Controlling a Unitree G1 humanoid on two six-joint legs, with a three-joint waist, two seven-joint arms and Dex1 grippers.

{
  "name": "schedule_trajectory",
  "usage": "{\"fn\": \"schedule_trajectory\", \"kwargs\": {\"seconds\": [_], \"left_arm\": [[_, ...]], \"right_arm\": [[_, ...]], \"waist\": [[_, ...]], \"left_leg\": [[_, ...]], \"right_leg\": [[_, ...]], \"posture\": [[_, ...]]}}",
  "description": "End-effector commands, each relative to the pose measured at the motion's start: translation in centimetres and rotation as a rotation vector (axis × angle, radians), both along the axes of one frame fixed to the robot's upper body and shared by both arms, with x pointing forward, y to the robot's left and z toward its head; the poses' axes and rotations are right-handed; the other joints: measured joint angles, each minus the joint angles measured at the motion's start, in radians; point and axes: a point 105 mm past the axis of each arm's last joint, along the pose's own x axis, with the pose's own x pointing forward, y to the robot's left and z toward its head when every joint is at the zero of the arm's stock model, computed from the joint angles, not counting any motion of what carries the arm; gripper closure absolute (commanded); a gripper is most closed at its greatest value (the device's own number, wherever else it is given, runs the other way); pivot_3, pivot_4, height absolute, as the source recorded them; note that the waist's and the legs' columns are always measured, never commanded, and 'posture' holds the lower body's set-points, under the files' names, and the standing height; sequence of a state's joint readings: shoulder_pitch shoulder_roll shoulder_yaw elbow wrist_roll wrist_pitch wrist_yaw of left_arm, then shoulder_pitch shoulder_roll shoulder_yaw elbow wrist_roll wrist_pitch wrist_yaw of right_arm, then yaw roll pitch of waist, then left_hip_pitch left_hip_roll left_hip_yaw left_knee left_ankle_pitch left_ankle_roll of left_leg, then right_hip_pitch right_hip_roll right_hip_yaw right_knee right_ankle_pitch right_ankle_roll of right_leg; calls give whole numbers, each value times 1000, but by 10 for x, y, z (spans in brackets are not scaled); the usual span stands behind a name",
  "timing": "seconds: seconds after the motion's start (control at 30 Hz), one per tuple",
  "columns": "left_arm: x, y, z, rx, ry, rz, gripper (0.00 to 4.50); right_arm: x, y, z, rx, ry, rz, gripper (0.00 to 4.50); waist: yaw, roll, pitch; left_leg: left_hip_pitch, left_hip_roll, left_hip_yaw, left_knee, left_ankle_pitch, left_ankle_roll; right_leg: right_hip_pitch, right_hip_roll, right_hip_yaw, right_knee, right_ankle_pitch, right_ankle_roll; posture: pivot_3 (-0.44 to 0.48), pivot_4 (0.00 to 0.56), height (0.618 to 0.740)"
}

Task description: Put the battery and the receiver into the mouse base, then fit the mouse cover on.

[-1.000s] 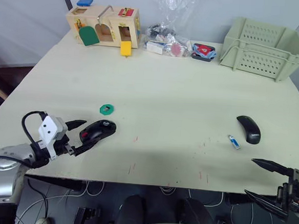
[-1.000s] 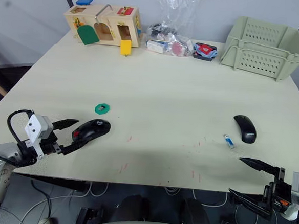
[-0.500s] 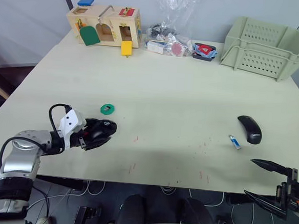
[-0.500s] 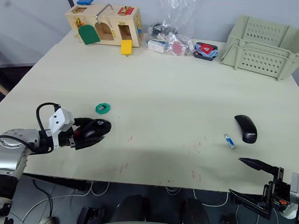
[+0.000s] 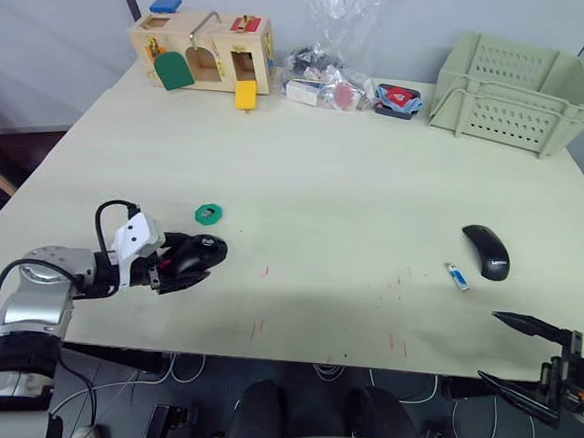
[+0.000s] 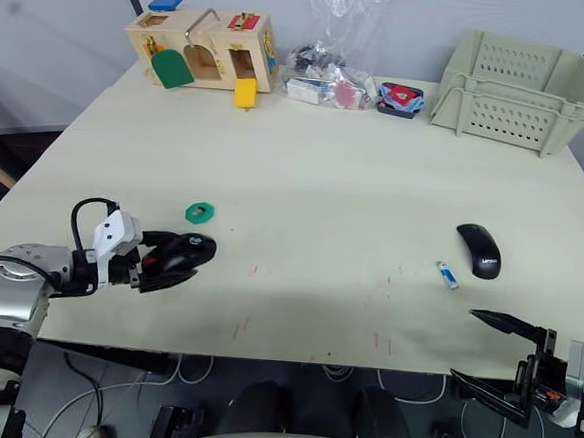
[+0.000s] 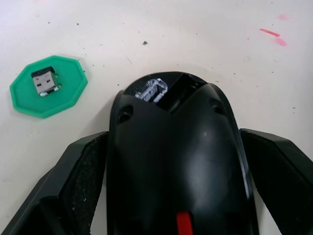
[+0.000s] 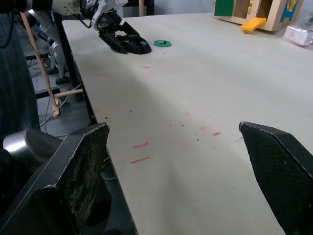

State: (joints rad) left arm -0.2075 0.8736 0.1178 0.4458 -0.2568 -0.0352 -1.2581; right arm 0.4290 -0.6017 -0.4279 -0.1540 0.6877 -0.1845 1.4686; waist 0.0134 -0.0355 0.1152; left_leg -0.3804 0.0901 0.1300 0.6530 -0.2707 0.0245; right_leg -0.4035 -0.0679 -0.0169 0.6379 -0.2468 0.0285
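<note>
One left claw [image 7: 176, 196] grips the mouse base [image 7: 178, 161] lengthwise along its fingers.

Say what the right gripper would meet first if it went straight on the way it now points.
Probably nothing near: the right gripper, jaws open, aims across bare table. Far along that line lie the mouse base and left gripper, though depth is unclear.

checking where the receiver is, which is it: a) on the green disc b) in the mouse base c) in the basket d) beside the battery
a: the receiver lies on the green disc, apart from the mouse base, which the left tool grips.
</note>
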Motion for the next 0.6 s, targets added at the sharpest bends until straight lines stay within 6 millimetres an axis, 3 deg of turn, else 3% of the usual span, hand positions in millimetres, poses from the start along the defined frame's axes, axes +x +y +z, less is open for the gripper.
{"fn": "schedule_trajectory", "kwargs": {"seconds": [0.03,0.07,0.17,0.27,0.47,0.6], "left_arm": [[-3,9,2,25,8,11,36],[-3,10,1,25,12,8,36],[-2,11,1,26,13,9,598],[-1,11,2,23,7,7,1553],[-2,10,15,29,-26,-32,1552],[7,-14,40,49,-91,-131,1552]], "right_arm": [[-1,0,4,-9,-31,12,0],[0,0,4,-10,-32,14,0],[0,0,5,-11,-33,18,0],[1,0,5,-11,-35,26,0],[2,1,5,-7,-37,32,0],[3,1,7,2,-37,35,0]], "waist": [[0,0,0],[0,0,0],[0,0,0],[0,0,0],[-1,0,0],[4,-1,0]], "left_leg": [[0,0,0,0,0,0],[0,0,0,0,0,0],[0,0,0,0,0,0],[0,0,1,0,0,0],[0,0,0,0,0,0],[-1,0,0,0,0,0]], "right_leg": [[0,0,0,0,0,0],[0,0,0,0,0,0],[0,0,0,0,0,0],[0,0,0,0,0,0],[0,0,0,2,0,0],[0,0,0,1,0,0]], "posture": [[0,150,740],[0,150,740],[0,150,740],[0,150,740],[0,150,740],[0,150,740]]}}
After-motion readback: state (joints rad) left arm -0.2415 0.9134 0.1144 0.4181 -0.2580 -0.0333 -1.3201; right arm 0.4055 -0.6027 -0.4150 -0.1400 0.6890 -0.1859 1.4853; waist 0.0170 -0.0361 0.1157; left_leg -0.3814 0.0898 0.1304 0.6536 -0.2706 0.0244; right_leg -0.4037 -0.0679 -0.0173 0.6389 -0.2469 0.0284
